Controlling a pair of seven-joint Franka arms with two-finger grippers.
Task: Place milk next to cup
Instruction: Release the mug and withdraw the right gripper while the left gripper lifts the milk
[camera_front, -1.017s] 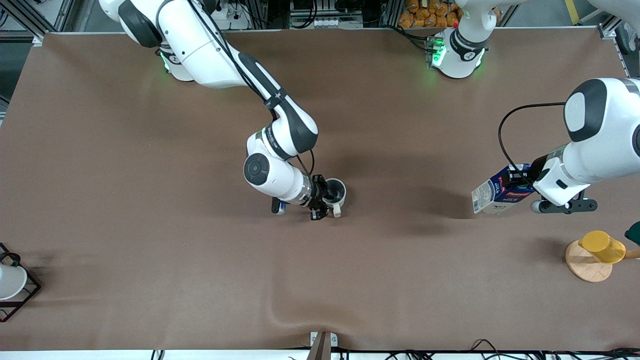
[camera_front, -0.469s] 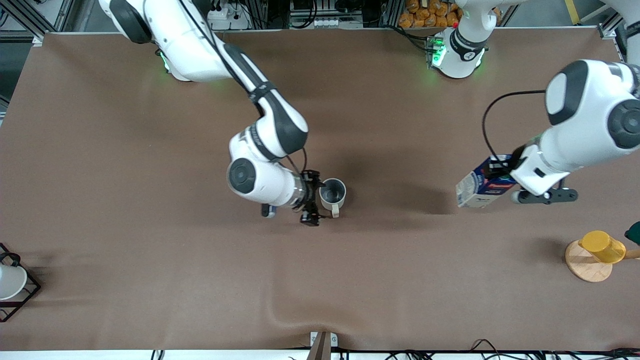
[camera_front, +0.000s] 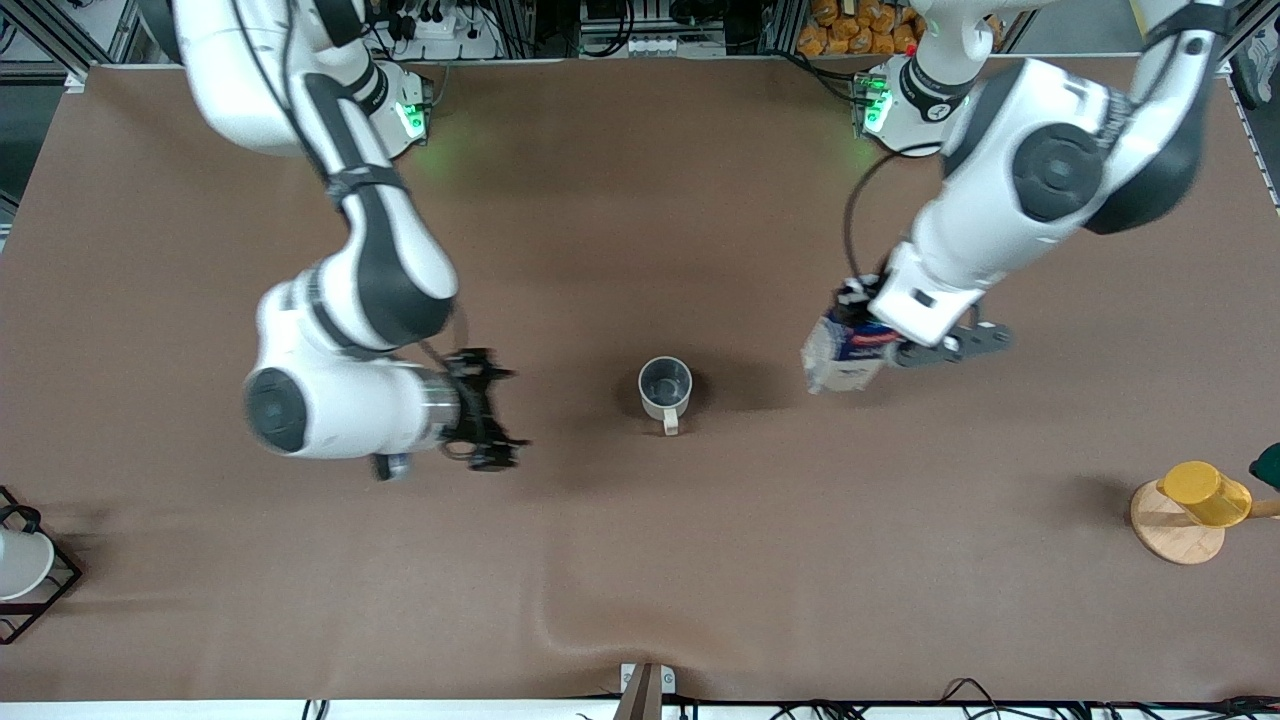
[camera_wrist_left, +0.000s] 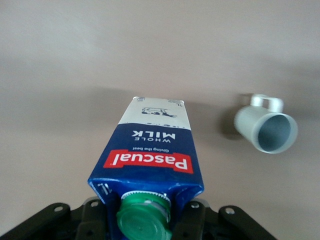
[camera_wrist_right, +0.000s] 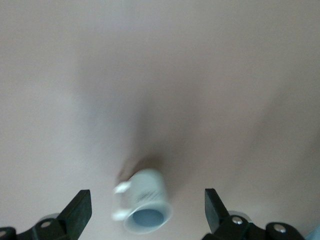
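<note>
While left claw carries milk clenched and tilted above worktop, cup stands alone mid-worktop, handle at 6 o'clock. Right claw, released, hangs empty. Best: level carton, lower upright beside cup, no nudge.

1 milk carton, 3 cups, 1 wooden disc, 1 wire rack.

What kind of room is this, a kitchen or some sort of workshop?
Most likely a robotics lab, not a kitchen: two white robot arms stand at a brown-covered table, cables and metal framing run along its edge, and only test props such as a mug and a milk carton are out.
</note>
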